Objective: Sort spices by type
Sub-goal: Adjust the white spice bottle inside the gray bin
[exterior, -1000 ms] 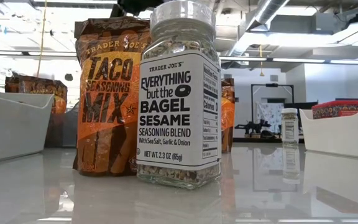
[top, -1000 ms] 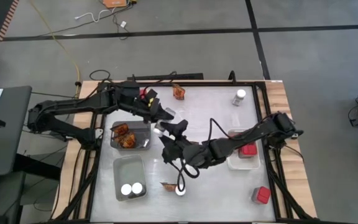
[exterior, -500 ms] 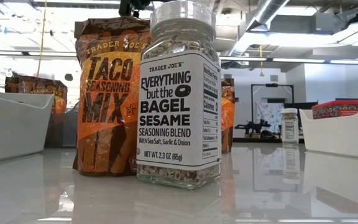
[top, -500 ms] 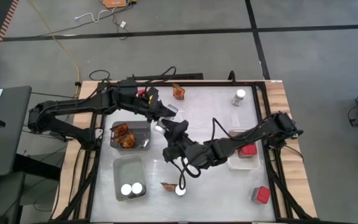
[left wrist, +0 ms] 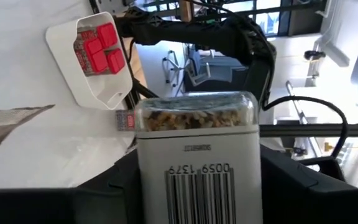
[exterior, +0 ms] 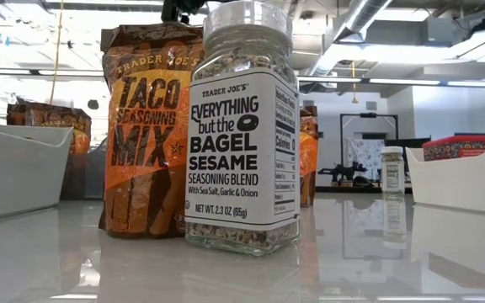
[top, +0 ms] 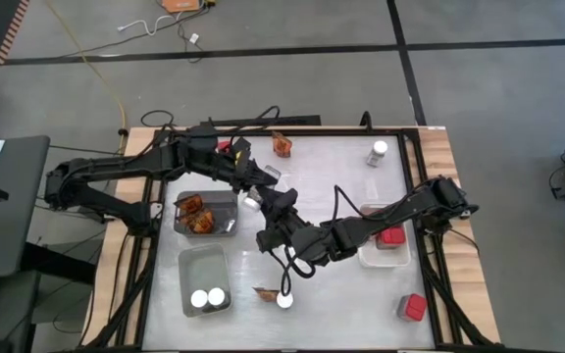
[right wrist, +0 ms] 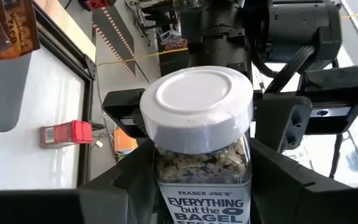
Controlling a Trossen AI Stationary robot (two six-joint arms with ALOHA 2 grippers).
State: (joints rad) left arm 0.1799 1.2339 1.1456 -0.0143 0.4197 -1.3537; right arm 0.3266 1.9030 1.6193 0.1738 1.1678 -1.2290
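Seen over the middle of the white counter (top: 312, 172): a small square glass jar with a white lid (right wrist: 201, 155), full of seed blend and lifted clear of the surface, between the left gripper (top: 259, 186) and the right gripper (top: 276, 210), tip to tip. Long axis across the line from one gripper to the other, slanted rather than upright. Lid end showing to the right wrist camera; clear glass base showing to the left one; barcode side facing the left wrist camera, printed name facing the right one. Left jaws pinching the jar at the labelled body, one on each flat side. Right jaws close on both sides of the body below the lid; cannot tell whether pressing or only alongside. Elsewhere on the counter: crinkled orange-brown packets in a grey tray (top: 226, 201), two white-lidded jars in a clear tray (top: 189, 260), red cube-like boxes in a white tray (top: 371, 257). At the near edge, a lone upright seasoning jar (exterior: 242, 126) just beside a standing taco packet (exterior: 146, 126).
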